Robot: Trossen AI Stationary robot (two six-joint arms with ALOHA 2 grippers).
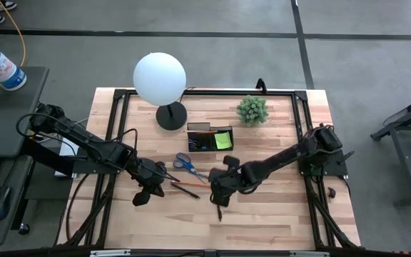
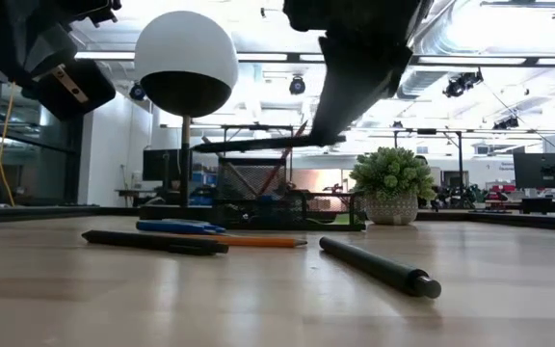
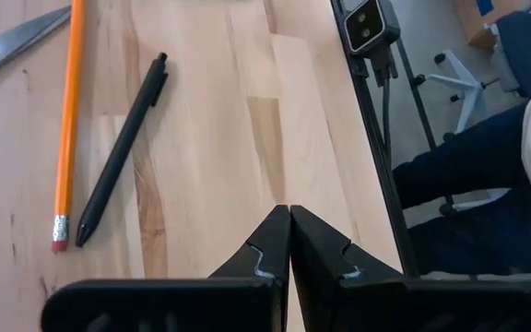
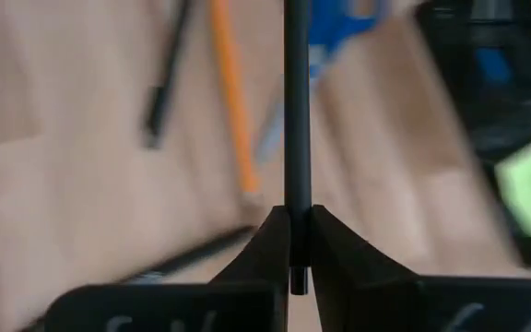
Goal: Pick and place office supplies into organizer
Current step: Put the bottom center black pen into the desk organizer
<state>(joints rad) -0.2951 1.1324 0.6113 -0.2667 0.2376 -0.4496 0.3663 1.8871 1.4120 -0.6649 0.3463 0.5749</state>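
The left gripper (image 1: 143, 194) hovered shut and empty near the table's (image 1: 277, 214) near left. The pencil (image 1: 185, 184) and scissors (image 1: 185, 163) lay beside it. The right gripper (image 4: 297, 242) clamped a black pen (image 4: 297, 111) above mid-table. The organizer (image 1: 210, 138) stood farther back.

**Where things lie on the table**

We see the organizer (image 1: 209, 137) at the far middle, the lamp (image 1: 160, 80) to its left and the plant (image 1: 252, 109) to its right. Nearer than the organizer lie the scissors (image 1: 185, 163), then a pencil (image 1: 190, 183) and a pen (image 1: 185, 190).
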